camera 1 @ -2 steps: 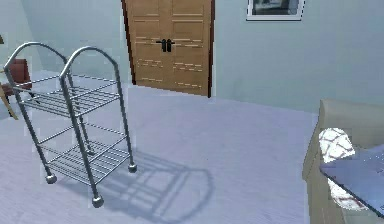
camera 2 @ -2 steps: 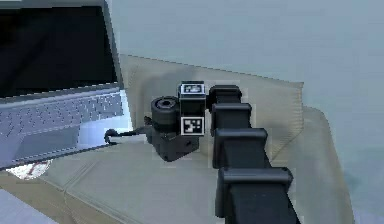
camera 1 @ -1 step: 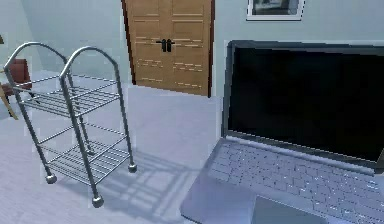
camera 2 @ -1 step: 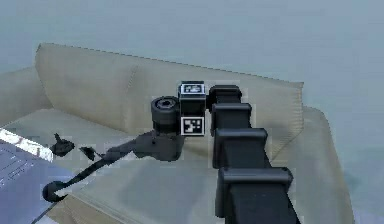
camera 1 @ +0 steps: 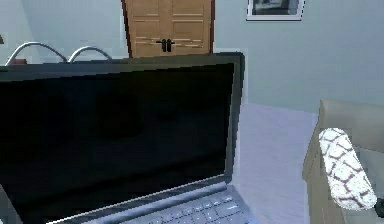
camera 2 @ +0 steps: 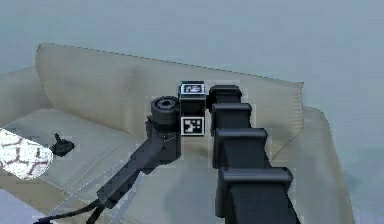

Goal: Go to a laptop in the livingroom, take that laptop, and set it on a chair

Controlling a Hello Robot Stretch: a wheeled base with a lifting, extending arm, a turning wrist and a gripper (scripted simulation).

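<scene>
A laptop stands very close in the forward view, lid up, with a wide black screen and a strip of grey keyboard along the bottom. In the arm side view the dark arm rises from the bottom edge. The gripper slants down and to the left from the two white marker squares. Its far end runs down to the bottom edge over a beige sofa seat, so I cannot tell whether it holds anything. The beige sofa lies behind the gripper.
A white patterned cushion lies on the sofa, whose corner reaches the forward view's right. A small dark object rests on the seat. Beyond the laptop are a wooden double door, a framed picture and curved metal bars.
</scene>
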